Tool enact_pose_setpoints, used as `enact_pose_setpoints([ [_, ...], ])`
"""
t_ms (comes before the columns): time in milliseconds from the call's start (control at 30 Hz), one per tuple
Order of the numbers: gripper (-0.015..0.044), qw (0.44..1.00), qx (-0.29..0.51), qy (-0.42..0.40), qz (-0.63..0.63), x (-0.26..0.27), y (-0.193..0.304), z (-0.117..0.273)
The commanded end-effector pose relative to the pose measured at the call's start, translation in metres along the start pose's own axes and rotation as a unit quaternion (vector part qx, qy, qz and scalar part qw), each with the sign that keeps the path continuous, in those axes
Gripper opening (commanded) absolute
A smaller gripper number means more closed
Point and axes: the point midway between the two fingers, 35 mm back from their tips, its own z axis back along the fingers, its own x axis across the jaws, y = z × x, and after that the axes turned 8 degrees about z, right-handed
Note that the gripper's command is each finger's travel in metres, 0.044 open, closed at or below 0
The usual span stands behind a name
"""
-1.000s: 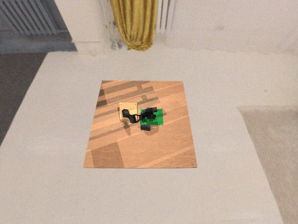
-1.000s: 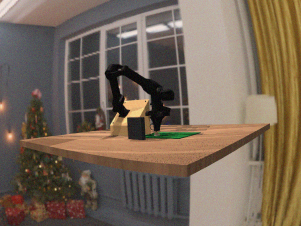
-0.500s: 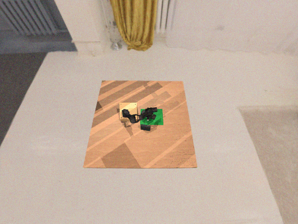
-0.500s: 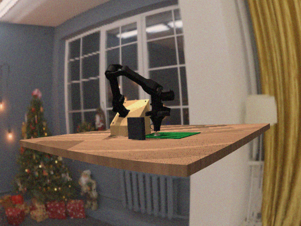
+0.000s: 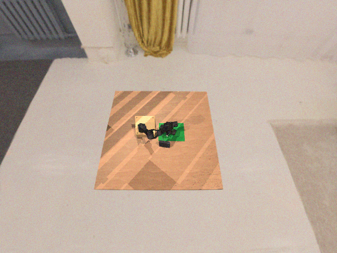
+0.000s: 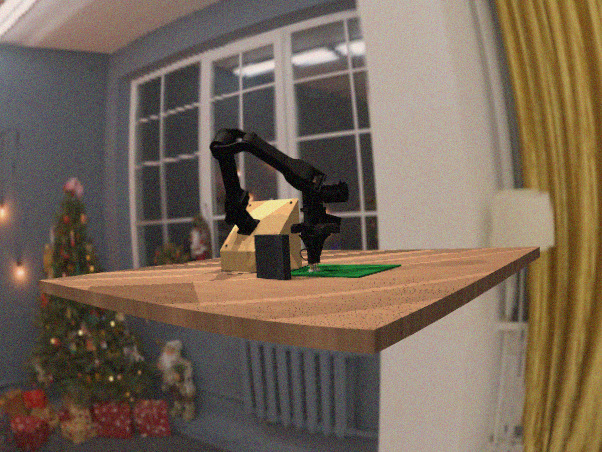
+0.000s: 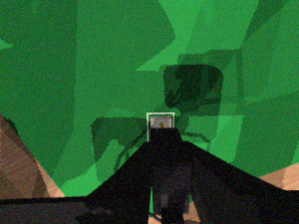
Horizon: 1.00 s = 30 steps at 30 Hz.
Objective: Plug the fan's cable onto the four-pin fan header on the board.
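Observation:
The green board lies flat on the table. The pale four-pin header is on it; in the wrist view, its white rim surrounds a grey inside with a small brassy spot. My gripper points straight down, shut on the cable's plug, at the header. The fingers hide the plug and the near part of the header, so how deep the plug sits cannot be told. A thin black cable loops out beside the fingers.
A dark upright block stands at the board's edge, close beside the gripper. A pale wooden sloped block stands behind it, under the arm. Shadows of the arm cross the wooden table and the board.

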Motion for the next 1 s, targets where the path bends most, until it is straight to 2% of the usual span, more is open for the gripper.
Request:
enact_pose_setpoints([
  [0, 0.0, 1.0, 0.002, 0.001, 0.002, 0.0, 0.0, -0.001],
  [967, 0.0, 1.0, 0.003, 0.002, 0.002, 0.0, 0.001, -0.014],
])
